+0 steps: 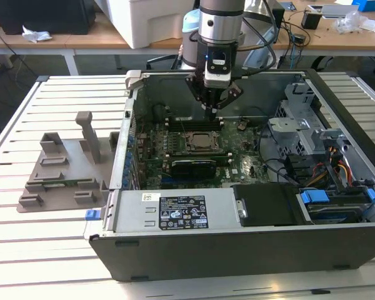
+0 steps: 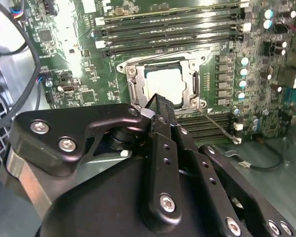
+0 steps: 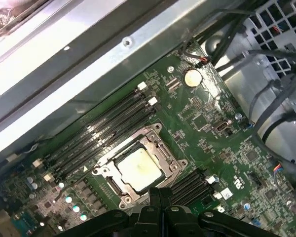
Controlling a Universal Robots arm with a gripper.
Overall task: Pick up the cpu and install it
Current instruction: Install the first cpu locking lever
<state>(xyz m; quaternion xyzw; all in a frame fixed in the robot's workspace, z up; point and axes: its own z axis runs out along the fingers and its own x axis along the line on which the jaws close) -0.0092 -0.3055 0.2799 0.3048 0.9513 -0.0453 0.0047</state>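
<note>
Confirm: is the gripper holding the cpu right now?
No, in the first wrist view the cpu lies flat inside the socket frame, and the shut gripper has nothing between its fingertips.

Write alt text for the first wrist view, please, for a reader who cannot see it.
The cpu, a pale square chip, sits in its metal-framed socket on the green motherboard. The black end effector is shut and empty, near the socket's edge. Rows of black memory slots flank the socket.

Claw (image 1: 214, 111) hovers over cpu (image 1: 203, 142) in motherboard socket (image 1: 223, 144).
</note>
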